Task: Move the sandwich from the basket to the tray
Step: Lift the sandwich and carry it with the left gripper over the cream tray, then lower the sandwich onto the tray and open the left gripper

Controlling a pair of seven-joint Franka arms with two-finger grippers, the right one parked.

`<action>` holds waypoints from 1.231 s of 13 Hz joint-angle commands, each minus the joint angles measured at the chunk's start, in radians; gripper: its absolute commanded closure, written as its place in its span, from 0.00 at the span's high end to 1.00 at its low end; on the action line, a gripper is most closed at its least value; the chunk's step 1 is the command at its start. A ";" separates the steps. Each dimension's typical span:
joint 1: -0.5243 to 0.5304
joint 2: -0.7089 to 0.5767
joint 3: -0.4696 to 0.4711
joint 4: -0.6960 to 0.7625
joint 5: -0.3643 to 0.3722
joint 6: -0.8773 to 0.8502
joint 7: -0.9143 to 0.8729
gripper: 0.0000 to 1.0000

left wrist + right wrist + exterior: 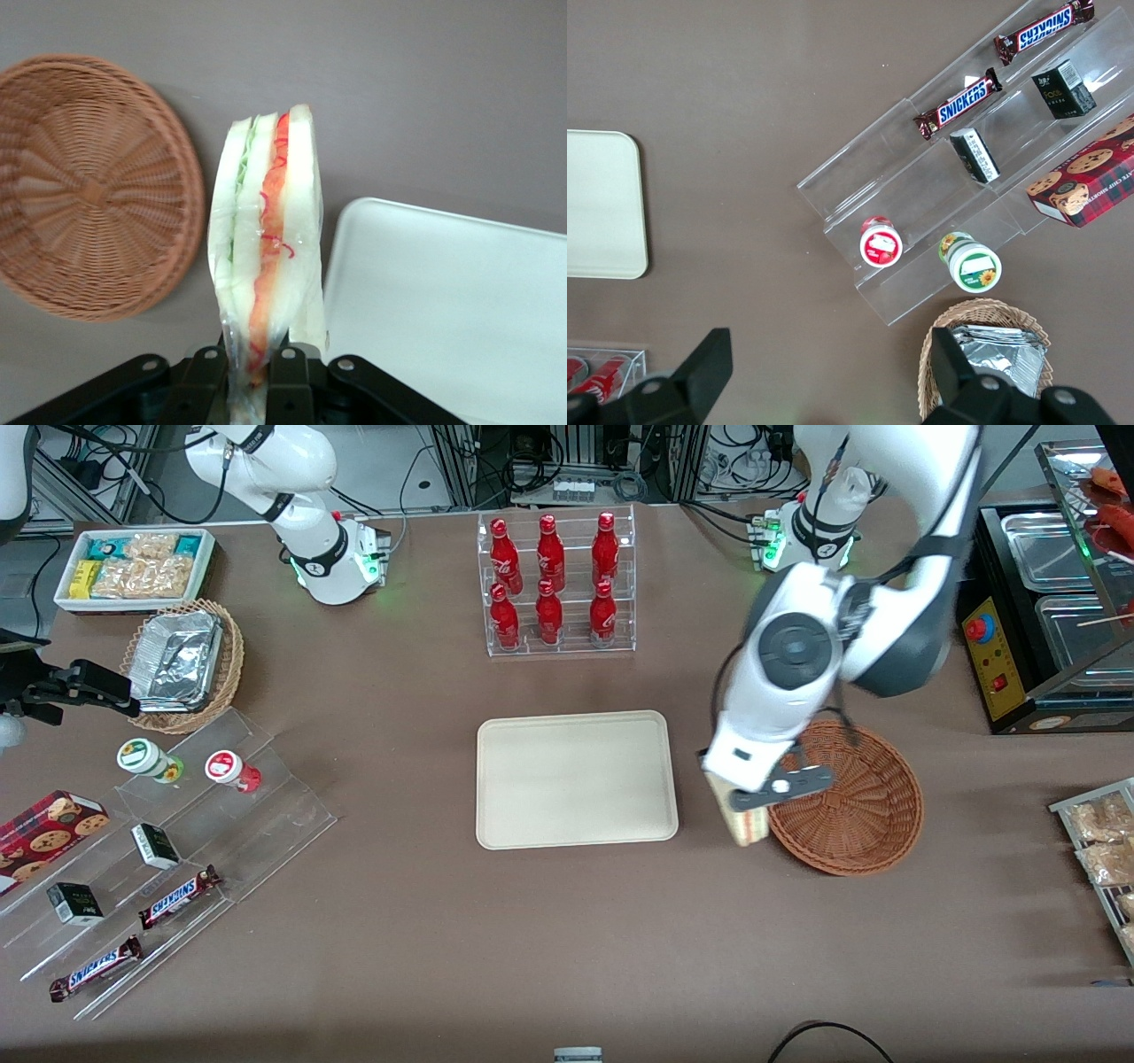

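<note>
At the edge of the counter [567, 957] nearest the front camera, toward the parked arm's end, two Snickers bars [96, 967] and small dark boxes [74, 903] lie on a clear stepped stand [266, 815]. A red cookie box [49, 828] sits near them.

Farther in, near the middle of the counter, lies the tray [576, 779]. It is flat and cream, and nothing is on it. Just beside it, toward the working arm's end, is the basket [850, 802], round and reddish-brown. It has nothing in it.

The hand [753, 797] hangs in the air between the tray and the basket, over the basket's rim on the tray's side. It is closed tight on the sandwich [742, 821]. In the wrist view, the black fingers [288, 381] pinch one end of the sandwich [266, 257], and the rest sticks out past them. The sandwich is in clear wrap, with pale bread and red, orange and green layers. It is up off the counter, with the basket [89, 186] on one side and the tray [452, 301] on the other.

Farther still, six red bottles [549, 580] stand in a clear rack [556, 646]. Toward the parked arm's end sit a tan basket with foil trays [182, 664] and a white bin of snacks [133, 567].
</note>
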 commanded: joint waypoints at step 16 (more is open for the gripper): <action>-0.355 0.429 0.015 0.273 0.012 0.116 -0.102 0.00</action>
